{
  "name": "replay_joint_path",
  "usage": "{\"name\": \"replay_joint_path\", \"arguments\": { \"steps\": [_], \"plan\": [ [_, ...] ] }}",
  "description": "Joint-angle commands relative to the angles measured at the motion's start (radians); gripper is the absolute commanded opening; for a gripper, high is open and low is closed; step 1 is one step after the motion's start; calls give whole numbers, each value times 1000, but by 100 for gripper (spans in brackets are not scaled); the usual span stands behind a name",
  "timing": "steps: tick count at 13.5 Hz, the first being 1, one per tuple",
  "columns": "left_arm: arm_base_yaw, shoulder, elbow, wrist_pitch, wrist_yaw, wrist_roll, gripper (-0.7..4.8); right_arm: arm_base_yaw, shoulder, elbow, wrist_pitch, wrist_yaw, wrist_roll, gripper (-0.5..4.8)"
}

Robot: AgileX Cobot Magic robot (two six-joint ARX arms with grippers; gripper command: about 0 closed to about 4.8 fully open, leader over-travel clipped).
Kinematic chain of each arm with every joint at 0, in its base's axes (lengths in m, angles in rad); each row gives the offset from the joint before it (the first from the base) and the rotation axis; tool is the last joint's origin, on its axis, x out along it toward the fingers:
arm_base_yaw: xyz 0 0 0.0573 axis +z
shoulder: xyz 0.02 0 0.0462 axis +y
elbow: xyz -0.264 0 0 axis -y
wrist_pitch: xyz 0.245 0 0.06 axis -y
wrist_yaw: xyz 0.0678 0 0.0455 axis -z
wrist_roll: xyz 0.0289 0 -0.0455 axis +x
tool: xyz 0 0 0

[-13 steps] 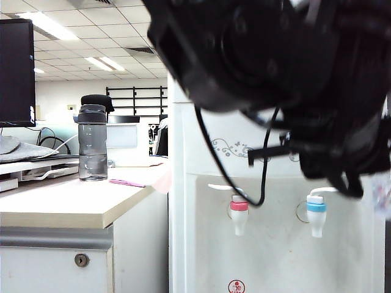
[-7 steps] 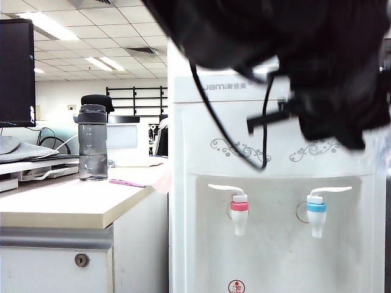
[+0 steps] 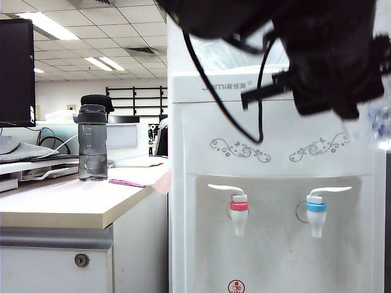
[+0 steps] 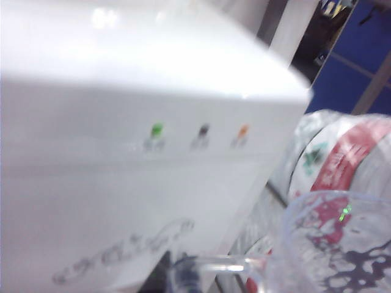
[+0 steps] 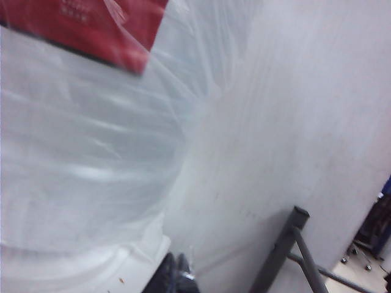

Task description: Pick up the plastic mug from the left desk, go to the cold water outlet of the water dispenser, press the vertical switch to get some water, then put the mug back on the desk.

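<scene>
The clear plastic mug (image 4: 333,244) hangs close in front of the water dispenser (image 4: 122,140), level with its three indicator lights. My left gripper (image 4: 186,276) is shut on the mug's thin handle (image 4: 229,264). My right gripper (image 5: 177,271) is shut with nothing in it, up beside the dispenser's clear bottle (image 5: 79,152). In the exterior view the dark arms (image 3: 317,55) fill the top, well above the cold water outlet (image 3: 316,210) with its blue collar and white lever (image 3: 330,191). The left desk (image 3: 67,204) stands to the left of the dispenser (image 3: 275,152).
A red-collared tap (image 3: 239,210) sits left of the blue one. A smoky-grey bottle with a black cap (image 3: 93,143) and a pink sheet of paper are on the desk, a dark monitor (image 3: 16,72) behind. A black cable (image 3: 259,110) dangles before the dispenser's front.
Both arms have risen in the exterior view, uncovering the dispenser's name band and swirl ornaments. The desk and bottle have not moved.
</scene>
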Motion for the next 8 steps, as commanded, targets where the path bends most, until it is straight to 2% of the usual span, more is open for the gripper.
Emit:
{"name": "replay_joint_path", "arguments": {
  "steps": [1,8],
  "plan": [
    [-1,-38,5,32,-4,24,-6,-27,-17,5,1,6,10,-1],
    [24,-106,5,31,-2,65,-6,-69,-51,5,-2,6,57,-1]
  ]
}}
